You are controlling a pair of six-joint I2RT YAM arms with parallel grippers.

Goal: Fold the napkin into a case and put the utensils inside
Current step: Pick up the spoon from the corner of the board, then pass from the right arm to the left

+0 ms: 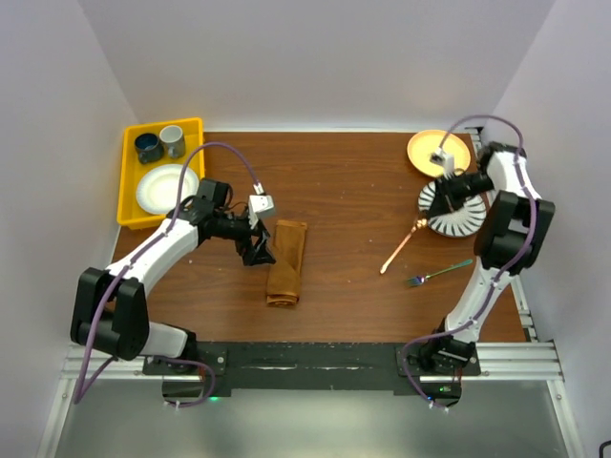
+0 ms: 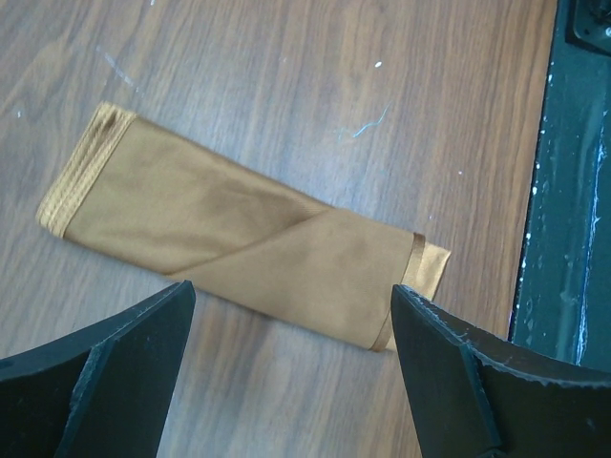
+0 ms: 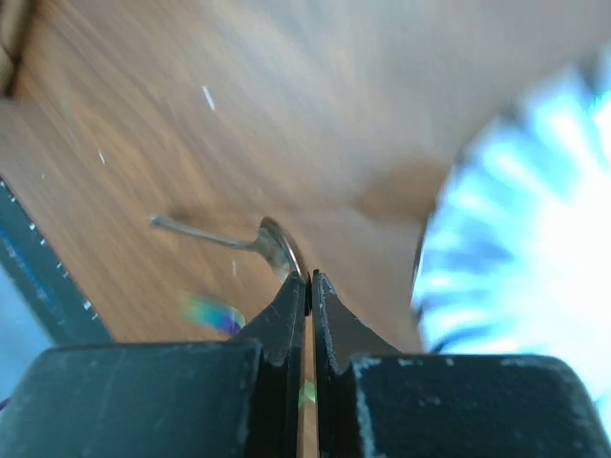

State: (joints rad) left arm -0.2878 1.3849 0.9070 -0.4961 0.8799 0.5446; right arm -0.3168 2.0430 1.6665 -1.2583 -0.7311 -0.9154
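The napkin is folded into a narrow rust-brown case [image 1: 286,262] lying left of the table's middle; it also shows in the left wrist view [image 2: 239,239]. My left gripper [image 1: 258,250] is open and empty, hovering at the case's left side [image 2: 291,296]. A copper spoon [image 1: 401,245] is held up off the table at the right. My right gripper [image 1: 425,219] is shut on the rim of the spoon's bowl [image 3: 274,244], jaws pressed together [image 3: 309,279]. An iridescent green fork [image 1: 437,275] lies on the table near it, and shows as a coloured blur in the right wrist view [image 3: 210,313].
A black-and-white striped plate [image 1: 456,221] sits under the right wrist; it is blurred in the right wrist view [image 3: 520,239]. A yellow plate [image 1: 431,151] is behind it. A yellow tray [image 1: 131,196] at the back left holds two cups and a white plate.
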